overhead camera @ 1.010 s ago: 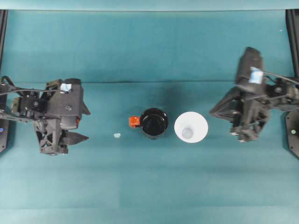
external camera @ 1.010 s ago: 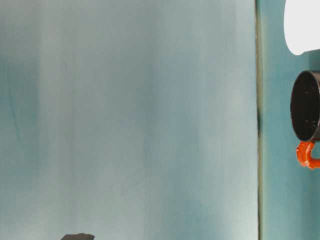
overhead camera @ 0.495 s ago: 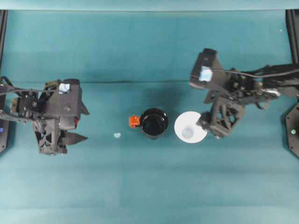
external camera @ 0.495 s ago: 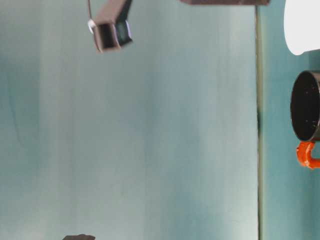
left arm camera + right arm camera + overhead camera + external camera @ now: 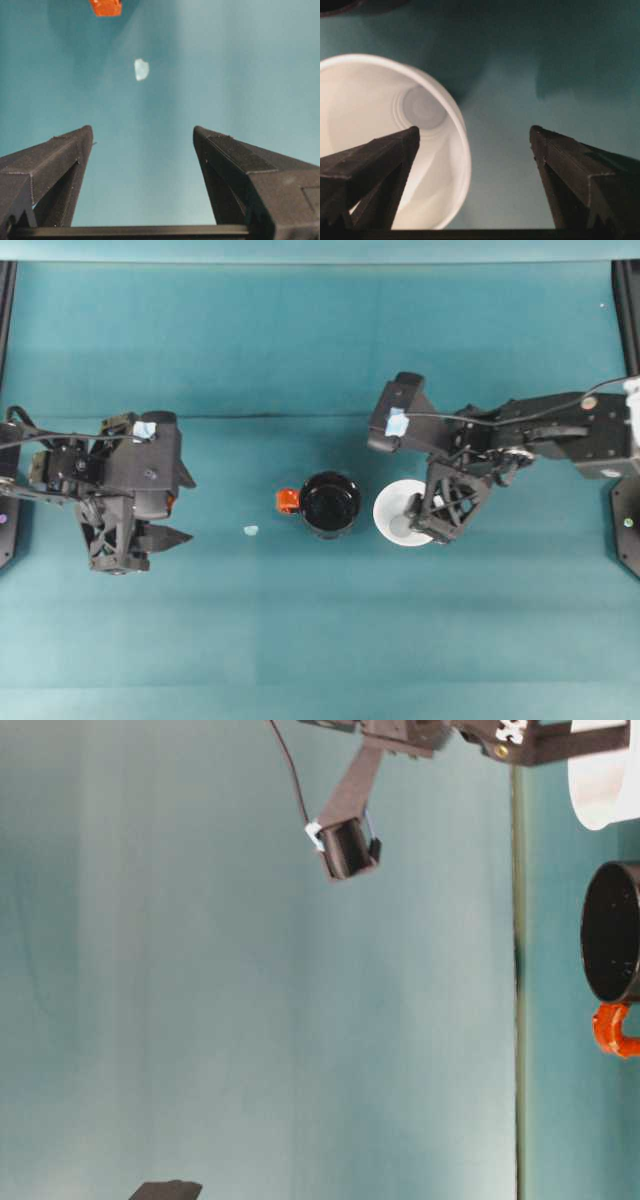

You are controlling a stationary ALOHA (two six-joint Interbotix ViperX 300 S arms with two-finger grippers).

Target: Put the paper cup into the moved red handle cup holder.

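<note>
paper cup (image 5: 400, 512): white, tapered, upright, frame centre-right, beside black red handle cup holder (image 5: 329, 504) | right gripper (image 5: 437, 530): spread wide, one finger over its rim | left gripper (image 5: 165, 508): spread, empty, far left

White paper cup (image 5: 398, 512), teal table (image 5: 320, 620)

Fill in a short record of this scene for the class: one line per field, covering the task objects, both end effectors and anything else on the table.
paper cup: upright, open end up, beside the holder
red handle cup holder: empty, handle pointing away from the cup
right end effector: open, one finger over the cup's mouth, the other outside the rim
left end effector: open, holding nothing
other: small white scrap on the teal table
</note>
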